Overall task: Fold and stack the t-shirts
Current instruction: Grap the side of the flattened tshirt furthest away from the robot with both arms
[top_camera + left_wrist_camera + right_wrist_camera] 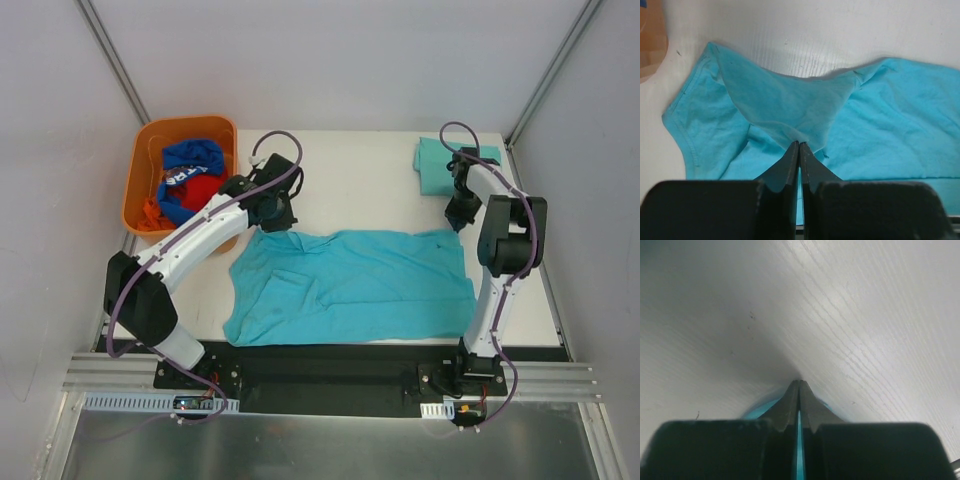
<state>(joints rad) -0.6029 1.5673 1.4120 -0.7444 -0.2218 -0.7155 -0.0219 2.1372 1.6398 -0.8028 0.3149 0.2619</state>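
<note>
My left tool (799, 144) is clenched, its two fingers pressed flat together on a pinch of the spread t-shirt (350, 285), taken at the far edge near the shirt's left end. From that pinch the thin teal cloth rises in a tent, while the rest lies flat. My right tool (800, 382) is likewise closed. A sliver of teal shows in the slit between its fingers and more teal shows beneath them, so it grips the same shirt. The overhead view places it at the far right corner. The spread t-shirt lies lengthwise across the near half of the counter (360, 170), between my two arms, lightly creased, with its near edge close to the black base plate (330, 362). A folded t-shirt (435, 165) of the same teal rests at the far right corner of the counter, just beyond my right arm. At the far left corner stands an orange bin (150, 140) holding a blue garment (195, 155) with white lettering and a red garment (203, 190). The counter is white with a fine grain. Pale grey walls (330, 60) enclose it on three sides, and an aluminium rail (330, 385) runs along the near edge.
</note>
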